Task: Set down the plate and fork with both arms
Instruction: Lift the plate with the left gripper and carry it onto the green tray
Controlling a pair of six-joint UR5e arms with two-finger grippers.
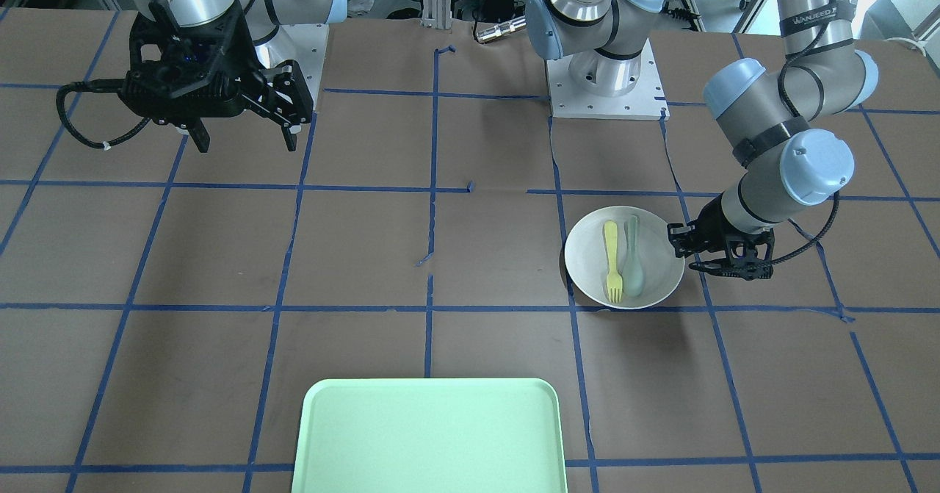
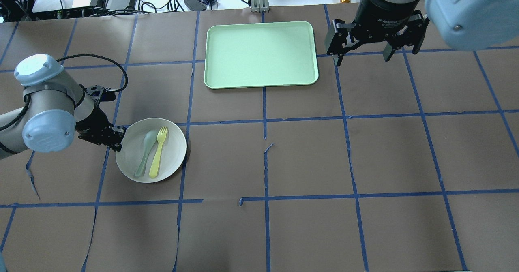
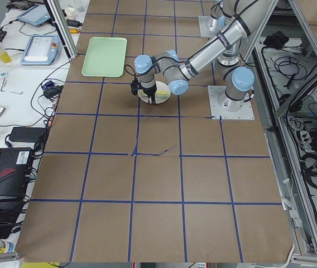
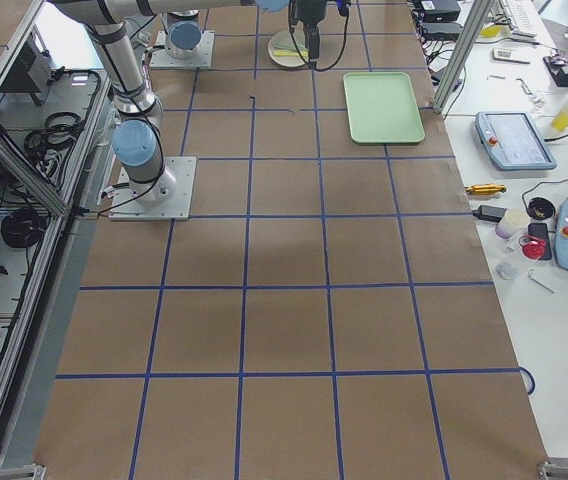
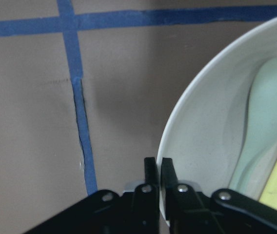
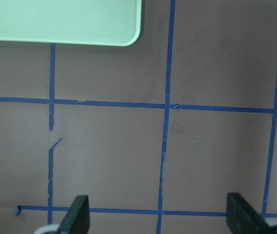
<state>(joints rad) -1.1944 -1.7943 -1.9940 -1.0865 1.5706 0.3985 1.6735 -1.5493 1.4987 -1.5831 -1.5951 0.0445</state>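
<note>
The off-white plate (image 1: pixel 587 258) is held just above the table on my left side, with the pale-yellow fork (image 1: pixel 612 258) and a grey-green spoon (image 1: pixel 633 258) side by side in it. My left gripper (image 1: pixel 675 245) is low at the plate's outer edge. In the left wrist view the gripper (image 5: pixel 158 168) is shut on the plate's rim (image 5: pixel 177 122), one finger on each side. In the overhead view the plate (image 2: pixel 170 150), the fork (image 2: pixel 158 152) and the left gripper (image 2: pixel 119 138) show the same. My right gripper (image 2: pixel 361 59) is open and empty, high above the table beside the tray.
The mint-green tray (image 2: pixel 259 53) lies at the table's far middle, with nothing in it; its corner shows in the right wrist view (image 6: pixel 60 19). Blue tape lines cross the brown table. Cables and devices lie beyond the far edge.
</note>
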